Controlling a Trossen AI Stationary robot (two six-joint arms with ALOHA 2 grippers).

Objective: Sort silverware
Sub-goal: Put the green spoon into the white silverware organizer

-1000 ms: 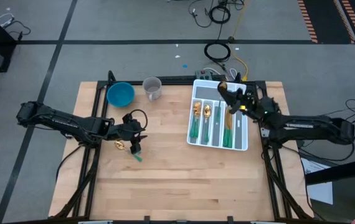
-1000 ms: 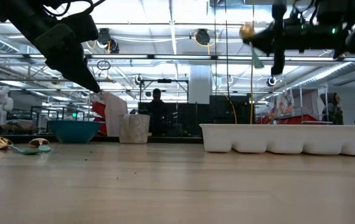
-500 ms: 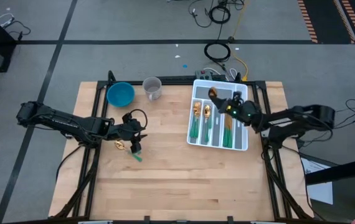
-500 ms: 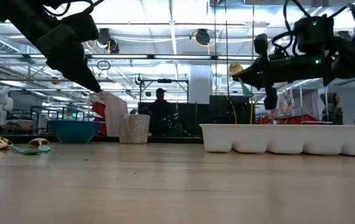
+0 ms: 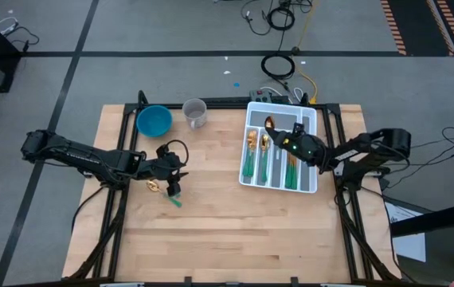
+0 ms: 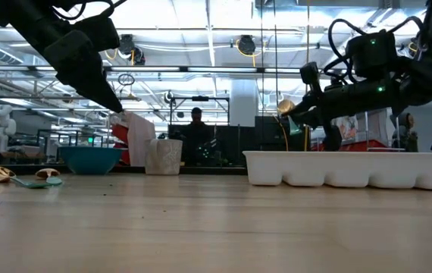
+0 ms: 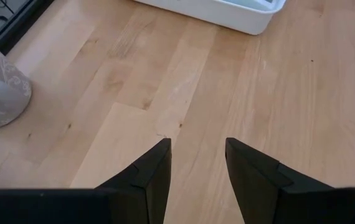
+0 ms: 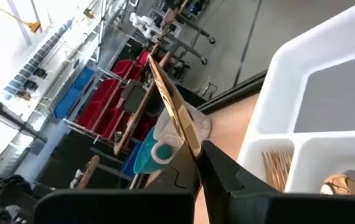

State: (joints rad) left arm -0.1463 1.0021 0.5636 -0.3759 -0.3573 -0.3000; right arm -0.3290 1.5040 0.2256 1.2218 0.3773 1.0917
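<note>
Pale wooden table (image 5: pixel 235 231), workshop beyond.

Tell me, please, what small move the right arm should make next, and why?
Probably lower a little, then release. The right gripper, shut on a gold-headed spoon, hangs above the white divided plastic tray, over the compartment holding other gold spoons, so a short descent should seat it.

White plastic divided tray (image 5: pixel 309 188) sits right of centre; blue round bowl (image 5: pixel 154 120) and grey patterned mug (image 5: pixel 195 112) upper left.
</note>
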